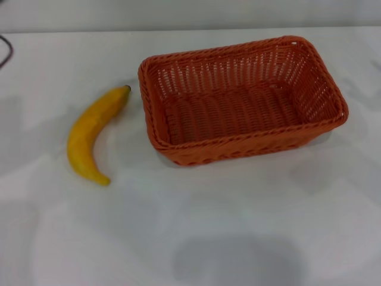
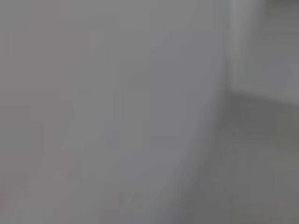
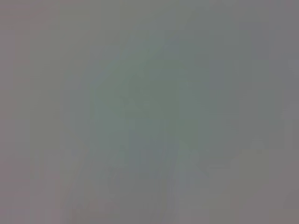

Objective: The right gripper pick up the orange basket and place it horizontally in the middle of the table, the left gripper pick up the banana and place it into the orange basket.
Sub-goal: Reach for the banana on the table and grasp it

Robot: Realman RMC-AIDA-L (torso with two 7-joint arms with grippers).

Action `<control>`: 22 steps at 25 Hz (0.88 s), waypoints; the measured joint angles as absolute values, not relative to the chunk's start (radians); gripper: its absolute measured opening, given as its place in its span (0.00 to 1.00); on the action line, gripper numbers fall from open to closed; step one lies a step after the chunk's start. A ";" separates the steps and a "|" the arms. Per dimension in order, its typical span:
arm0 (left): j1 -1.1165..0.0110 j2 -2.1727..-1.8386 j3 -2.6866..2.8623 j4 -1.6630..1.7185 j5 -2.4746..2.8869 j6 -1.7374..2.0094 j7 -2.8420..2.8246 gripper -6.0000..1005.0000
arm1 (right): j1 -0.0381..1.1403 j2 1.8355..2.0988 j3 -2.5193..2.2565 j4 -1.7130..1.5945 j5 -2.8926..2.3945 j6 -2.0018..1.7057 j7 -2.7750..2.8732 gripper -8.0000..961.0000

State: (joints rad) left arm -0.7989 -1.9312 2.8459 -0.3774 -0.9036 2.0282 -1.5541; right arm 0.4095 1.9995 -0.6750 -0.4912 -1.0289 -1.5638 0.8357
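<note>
The orange basket (image 1: 324, 89) sits on the white table (image 1: 190, 232), right of centre, its long side running roughly left to right and slightly skewed. It holds nothing. The yellow banana (image 1: 92, 134) lies on the table just left of the basket, apart from it, its dark stem tip pointing toward the basket's far-left corner. Neither gripper appears in the head view. Both wrist views show only plain grey surface, with no fingers and no task object.
A thin dark cable (image 1: 5, 50) curls at the table's far left edge. The table's far edge meets a pale wall along the top of the head view.
</note>
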 joint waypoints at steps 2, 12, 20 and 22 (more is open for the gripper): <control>-0.833 -1.911 2.847 -0.385 -0.793 2.033 -1.554 0.87 | 0.404 1.997 -0.675 -0.492 -1.029 -1.556 0.835 0.89; -0.948 -1.886 2.847 -0.461 -0.545 2.036 -1.509 0.87 | 0.394 1.989 -0.675 -0.494 -1.028 -1.518 0.831 0.89; -1.086 -1.967 2.848 -0.809 -0.294 2.032 -1.483 0.87 | 0.395 1.984 -0.675 -0.495 -1.028 -1.490 0.827 0.89; -1.122 -2.000 2.848 -0.923 -0.246 2.030 -1.472 0.87 | 0.400 1.983 -0.675 -0.492 -1.028 -1.477 0.821 0.89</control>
